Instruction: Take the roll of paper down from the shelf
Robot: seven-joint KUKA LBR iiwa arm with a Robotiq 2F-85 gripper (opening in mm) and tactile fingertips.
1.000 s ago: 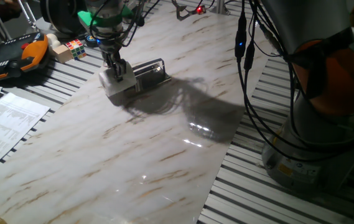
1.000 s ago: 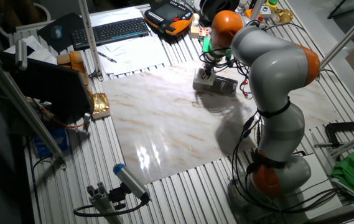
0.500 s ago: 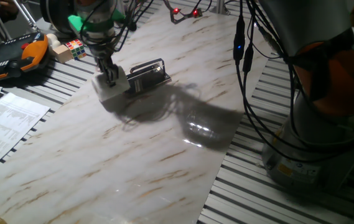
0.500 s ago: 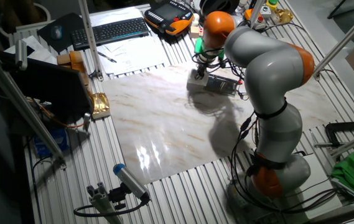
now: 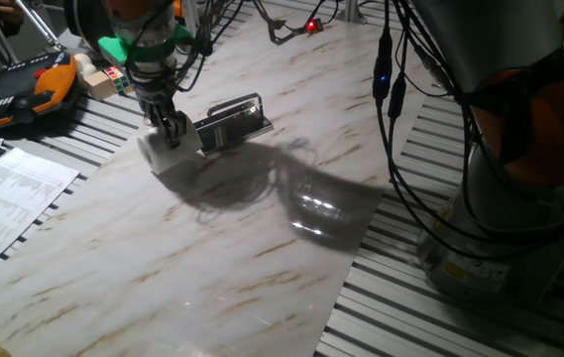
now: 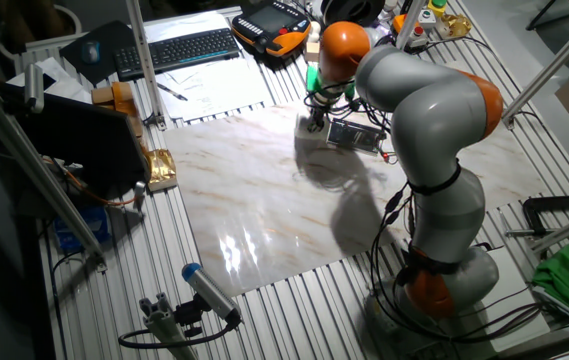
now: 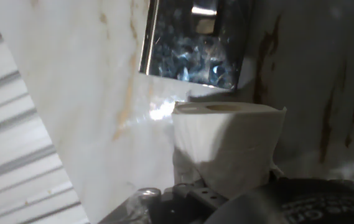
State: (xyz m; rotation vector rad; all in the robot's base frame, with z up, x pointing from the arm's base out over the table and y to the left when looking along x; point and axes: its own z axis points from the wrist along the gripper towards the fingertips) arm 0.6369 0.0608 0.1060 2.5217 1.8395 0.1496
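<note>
1. Roll of paper [image 5: 160, 151] is sitting clamped in the gripper [image 5: 170, 131], already off the shelf [image 5: 230, 121] and just to its left on the marble tabletop [image 5: 262, 228]; whether it is resting on the surface or hanging slightly above it is hard to tell from the fixed views.
2. Gripper is clenching the roll from above, fingers reaching down over its side, which is keeping the roll steady clear of the rack.
3. Hand view is showing the roll [image 7: 226, 146] filling the near foreground with its hollow core facing the far side, and the shelf [image 7: 192, 53] lying beyond it, apart from the roll.
4. Shelf is standing empty, its wire rail [image 5: 234, 102] no longer hemming anything in.
5. Judging by this, the task is nearing its end; setting the roll down and letting go seems to be what is remaining.
</note>
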